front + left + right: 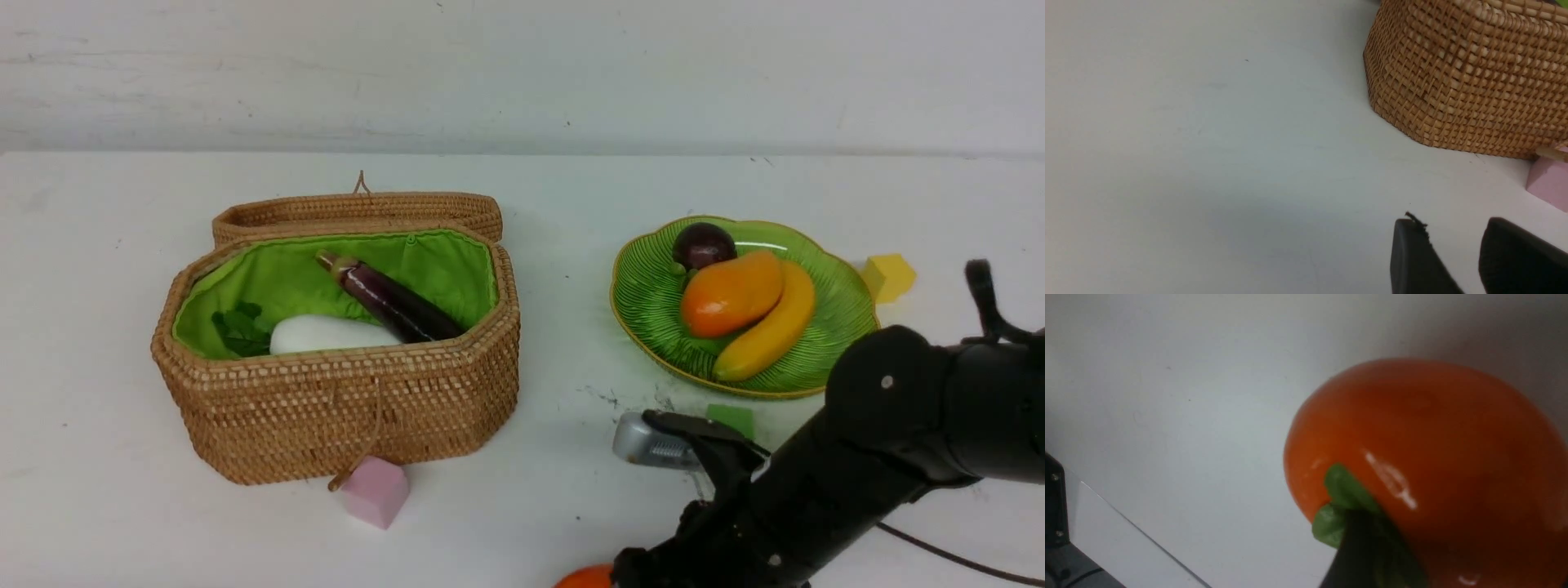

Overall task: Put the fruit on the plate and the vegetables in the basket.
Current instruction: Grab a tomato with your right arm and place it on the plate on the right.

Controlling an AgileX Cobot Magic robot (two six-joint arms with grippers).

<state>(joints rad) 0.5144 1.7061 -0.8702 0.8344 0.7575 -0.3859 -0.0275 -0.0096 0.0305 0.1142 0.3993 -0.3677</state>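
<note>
An orange-red persimmon [1433, 457] with a green leafy top lies on the table at the very front [584, 577]. My right gripper [1457, 547] is open around it. One black finger [1355, 551] rests against the leaves, and the other is hidden. The green plate [645, 302] holds the mangosteen [704, 243], mango [731, 292] and banana [775, 322]. The open basket [343, 408] holds the eggplant [392, 300] and white radish [326, 333]. My left gripper [1453, 228] is open and empty above bare table near the basket [1470, 73].
A pink cube [374, 492] sits against the basket's front by the cord clasp. A green cube [732, 418] lies just in front of the plate and a yellow cube [888, 276] to its right. The table's front edge [1126, 539] runs close to the persimmon.
</note>
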